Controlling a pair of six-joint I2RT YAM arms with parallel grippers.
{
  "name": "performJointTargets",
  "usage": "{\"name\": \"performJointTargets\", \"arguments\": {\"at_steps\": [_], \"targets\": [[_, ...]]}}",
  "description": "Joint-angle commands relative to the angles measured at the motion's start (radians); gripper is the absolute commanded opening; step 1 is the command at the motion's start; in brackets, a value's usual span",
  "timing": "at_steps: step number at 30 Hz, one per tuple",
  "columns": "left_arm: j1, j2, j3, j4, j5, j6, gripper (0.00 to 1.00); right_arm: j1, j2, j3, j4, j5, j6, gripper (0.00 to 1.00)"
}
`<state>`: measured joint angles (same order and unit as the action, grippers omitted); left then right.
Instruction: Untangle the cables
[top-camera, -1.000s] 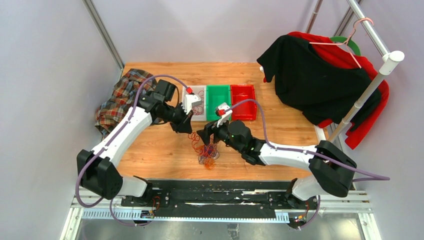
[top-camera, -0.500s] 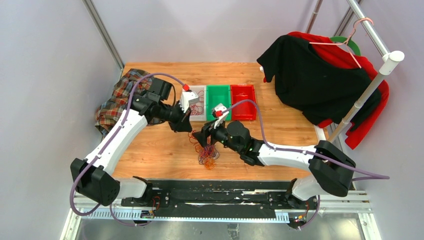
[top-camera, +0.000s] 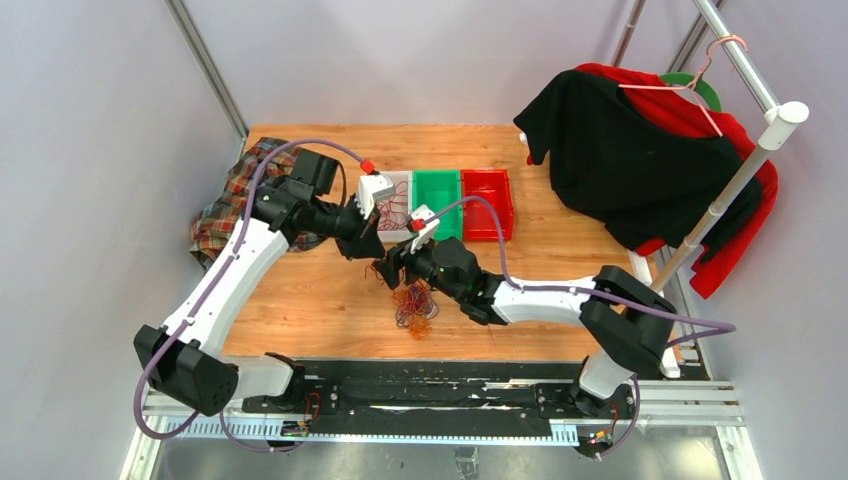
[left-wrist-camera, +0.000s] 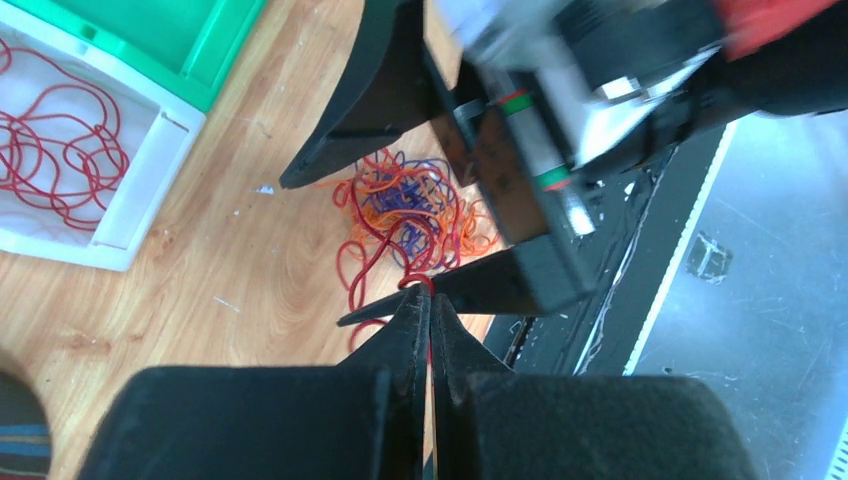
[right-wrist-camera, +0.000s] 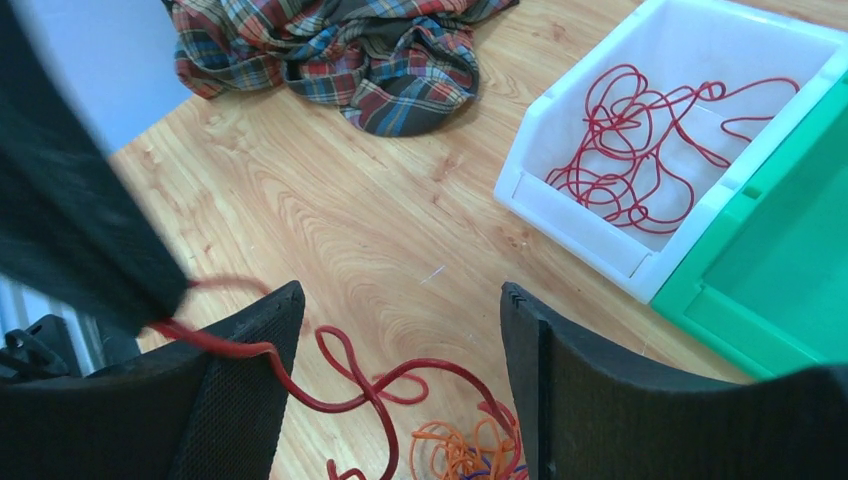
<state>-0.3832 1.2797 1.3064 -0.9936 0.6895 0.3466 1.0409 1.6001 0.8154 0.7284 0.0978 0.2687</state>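
Observation:
The cables (top-camera: 413, 306) lie in a tangled heap of dark red, orange and purple threads on the wooden table, also seen in the left wrist view (left-wrist-camera: 420, 212). My left gripper (left-wrist-camera: 428, 296) is shut on a red cable (left-wrist-camera: 350, 275) that rises from the heap; in the top view it (top-camera: 374, 259) hangs just above and left of the heap. My right gripper (right-wrist-camera: 400, 335) is open and empty, right beside the left one (top-camera: 391, 273). The slack red cable (right-wrist-camera: 370, 392) runs across its left finger (right-wrist-camera: 240, 370) and between the jaws. Orange loops (right-wrist-camera: 455, 450) show below.
A white bin (top-camera: 398, 233) holding loose red cables stands behind the grippers, with a green bin (top-camera: 437, 195) and a red bin (top-camera: 486, 195) to its right. A plaid cloth (top-camera: 235, 200) lies at the left. Black and red garments (top-camera: 620, 150) hang on a rack at the right.
The left gripper moved up and the right gripper moved left. The left gripper drew the red cable up from the heap, and the right gripper closed in beside it.

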Motion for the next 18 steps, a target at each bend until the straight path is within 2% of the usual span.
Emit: {"name": "performJointTargets", "arguments": {"at_steps": [1,13,17,18], "targets": [[-0.009,-0.051,0.076,-0.047,0.076,-0.030,0.01,0.006,0.063,0.018,0.063,0.072,-0.006,0.71],[-0.007,-0.086,0.342,-0.102,-0.019,-0.028,0.00,-0.010,0.048,-0.216,0.159,0.107,0.098,0.67],[-0.007,-0.085,0.282,-0.100,-0.061,0.017,0.01,-0.010,0.012,-0.256,0.158,0.116,0.110,0.66],[-0.007,-0.078,0.242,-0.100,-0.076,0.034,0.05,-0.010,0.004,-0.257,0.149,0.120,0.108,0.65]]}}
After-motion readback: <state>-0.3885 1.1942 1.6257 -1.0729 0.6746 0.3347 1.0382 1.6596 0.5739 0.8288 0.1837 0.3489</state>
